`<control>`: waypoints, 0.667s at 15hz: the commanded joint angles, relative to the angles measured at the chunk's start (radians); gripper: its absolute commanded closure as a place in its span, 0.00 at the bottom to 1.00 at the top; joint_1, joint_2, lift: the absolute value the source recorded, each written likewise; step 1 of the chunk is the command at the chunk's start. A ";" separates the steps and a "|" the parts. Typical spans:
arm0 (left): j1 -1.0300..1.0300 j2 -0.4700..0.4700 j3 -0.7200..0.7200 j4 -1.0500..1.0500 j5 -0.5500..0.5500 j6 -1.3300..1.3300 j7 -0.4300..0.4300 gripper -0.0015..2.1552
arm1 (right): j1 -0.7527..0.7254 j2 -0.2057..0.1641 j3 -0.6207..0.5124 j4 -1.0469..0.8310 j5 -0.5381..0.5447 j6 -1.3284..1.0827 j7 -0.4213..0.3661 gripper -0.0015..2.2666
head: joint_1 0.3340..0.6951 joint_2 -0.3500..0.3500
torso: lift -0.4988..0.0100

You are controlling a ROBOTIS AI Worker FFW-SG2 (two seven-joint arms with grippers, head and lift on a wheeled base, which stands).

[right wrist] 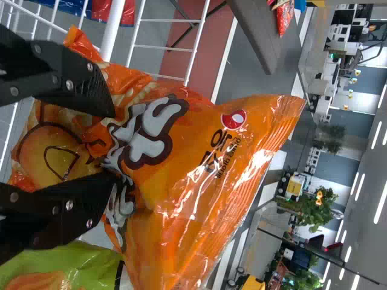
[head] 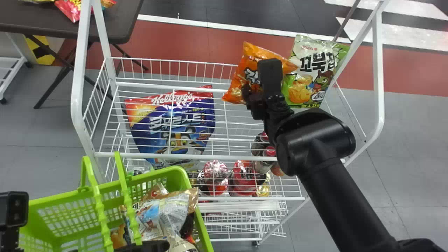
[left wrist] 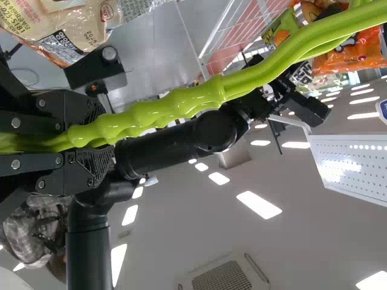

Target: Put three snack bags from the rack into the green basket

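Note:
In the head view my right gripper (head: 252,99) is at the rack's back right, shut on an orange snack bag (head: 241,75). A green snack bag (head: 302,80) stands right beside it. In the right wrist view the fingers of my right gripper (right wrist: 113,146) pinch creased film of the orange bag (right wrist: 193,181). My left gripper (head: 145,246) is at the head view's bottom edge, by the green basket (head: 57,199), which holds packaged snacks (head: 162,213). The left wrist view has my left gripper (left wrist: 100,142) shut on the basket's green handles (left wrist: 199,99).
The white wire rack (head: 192,158) holds a blue cereal bag (head: 171,126) at its left, with red-lidded containers (head: 241,178) and bottles lower down. Its frame posts rise at both sides. A dark table (head: 115,21) stands behind at the left.

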State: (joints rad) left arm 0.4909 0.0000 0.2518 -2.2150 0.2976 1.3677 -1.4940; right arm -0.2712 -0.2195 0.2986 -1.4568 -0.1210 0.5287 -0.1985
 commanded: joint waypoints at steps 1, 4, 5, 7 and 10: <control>0.001 -0.003 0.004 0.000 0.000 0.000 -0.002 1.00 | 0.047 -0.004 -0.018 -0.077 -0.005 -0.005 0.017 0.99 | 1.00 0.24 | 0.98; 0.001 -0.003 0.007 0.000 0.003 0.000 -0.002 1.00 | 0.142 -0.026 -0.045 -0.251 -0.014 0.001 0.060 0.99 | 1.00 0.25 | 0.98; 0.001 -0.003 0.007 0.000 0.003 -0.003 -0.002 1.00 | 0.179 -0.034 -0.056 -0.313 -0.016 0.011 0.070 0.99 | 1.00 0.26 | 0.98; 0.001 -0.003 0.014 0.000 0.005 -0.003 -0.002 1.00 | 0.257 -0.072 -0.081 -0.479 -0.065 0.093 0.097 0.99 | 1.00 0.27 | 0.98; -0.006 -0.003 0.015 0.000 0.005 -0.003 0.005 1.00 | 0.349 -0.110 -0.168 -0.695 -0.215 0.320 0.185 0.99 | 1.00 0.28 | 0.98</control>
State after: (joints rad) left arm 0.4877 0.0000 0.2665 -2.2151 0.3021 1.3645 -1.4906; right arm 0.0461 -0.3148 0.1773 -2.0664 -0.2530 0.7248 -0.0421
